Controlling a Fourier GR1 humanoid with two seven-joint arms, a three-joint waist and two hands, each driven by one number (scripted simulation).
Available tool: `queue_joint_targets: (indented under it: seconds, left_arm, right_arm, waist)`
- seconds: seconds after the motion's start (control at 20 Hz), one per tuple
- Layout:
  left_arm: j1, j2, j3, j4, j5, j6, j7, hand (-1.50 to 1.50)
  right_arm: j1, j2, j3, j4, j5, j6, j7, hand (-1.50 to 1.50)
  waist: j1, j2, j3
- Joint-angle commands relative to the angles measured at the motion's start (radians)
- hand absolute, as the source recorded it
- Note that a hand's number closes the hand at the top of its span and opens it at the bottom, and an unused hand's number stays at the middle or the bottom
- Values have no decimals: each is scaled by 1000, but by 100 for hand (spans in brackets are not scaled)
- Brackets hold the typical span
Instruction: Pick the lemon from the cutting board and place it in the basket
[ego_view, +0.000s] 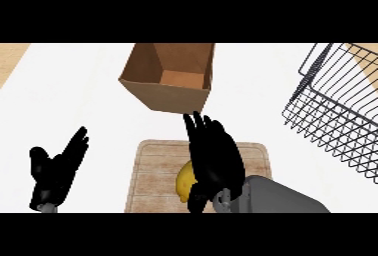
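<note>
one lemon on the board, half hidden beneath the right hand, fingers straight and unclenched; left hand rests open; basket far right.

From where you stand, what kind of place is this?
Probably a kitchen counter: a wooden cutting board with a lemon lies on a white top, with a wire basket and an open cardboard box beside it.

Open cardboard box on white counter, near top centre.
</note>
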Motion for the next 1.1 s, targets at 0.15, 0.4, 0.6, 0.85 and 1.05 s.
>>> queue_joint_targets:
  seconds: [0.15, 0.4, 0.6, 0.85, 1.05]
  left_arm:
    - [52, -4, -17, 67, 10, -22, 73, 0]
    - [56, -14, -14, 71, -7, -17, 47, 0]
    - [76, -23, -23, 63, -7, -28, 42, 0]
    - [83, -15, -8, 87, -14, -39, 16, 0]
    - [100, -31, -33, 27, -35, -14, 45, 0]
  right_arm:
    - [73, 60, 7, 16, 96, -17, 165, -150]
    - [92, 89, -17, 50, 129, 26, 146, -150]
    - [146, 100, -4, 72, 144, 55, 130, -150]
    - [200, 151, 37, 109, 193, 52, 149, -150]
    - [171, 204, -22, 183, 202, 71, 129, -150]
  waist:
    - [12, 14, -13]
    - [19, 16, -13]
    - [19, 15, -13]
    - [14, 13, -14]
    - [28, 14, -13]
